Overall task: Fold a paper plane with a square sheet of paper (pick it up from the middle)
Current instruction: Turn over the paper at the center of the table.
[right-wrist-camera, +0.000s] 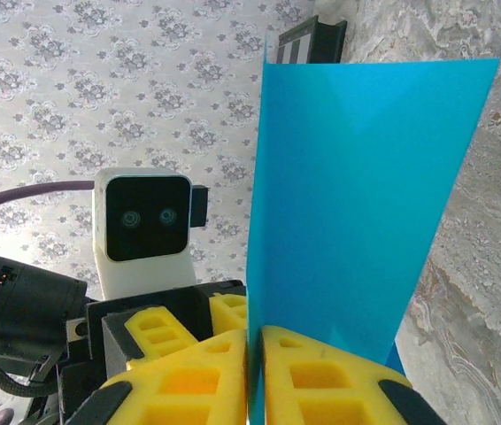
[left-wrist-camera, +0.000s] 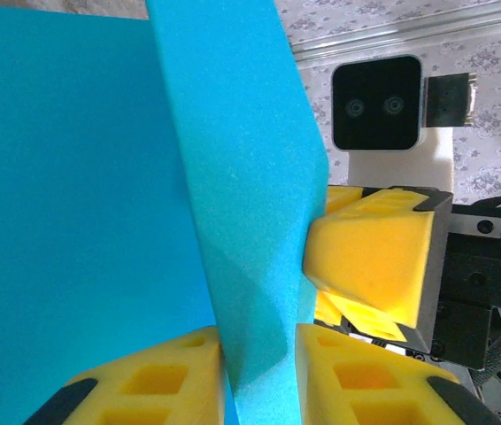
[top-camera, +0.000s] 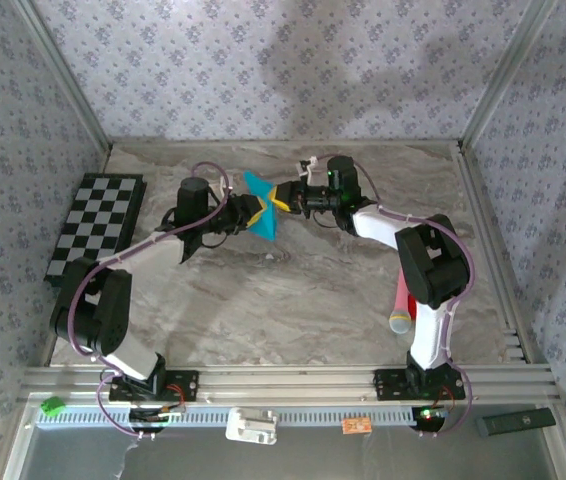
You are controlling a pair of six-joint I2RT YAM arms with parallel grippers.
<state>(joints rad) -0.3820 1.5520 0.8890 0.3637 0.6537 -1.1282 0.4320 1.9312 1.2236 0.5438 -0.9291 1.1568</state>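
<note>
My left end effector [left-wrist-camera: 259, 359] was closed narrow on one edge of the square sheet of paper [left-wrist-camera: 73, 221]. My right end effector [right-wrist-camera: 255, 341] pinched the same sheet from the opposite side, its pads pressed together on it. The sheet was creased into a narrower shape and hung in the air between them above the surface [top-camera: 313, 290]. Its long axis ran away from the bases. A checkered board [top-camera: 98, 225] lay well off to the left.

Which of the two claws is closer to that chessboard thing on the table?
Left. The left gripper, partly open around the teal paper, sits to the right of the checkered board. The right gripper pinches the same paper from its other side, farther from the board.
</note>
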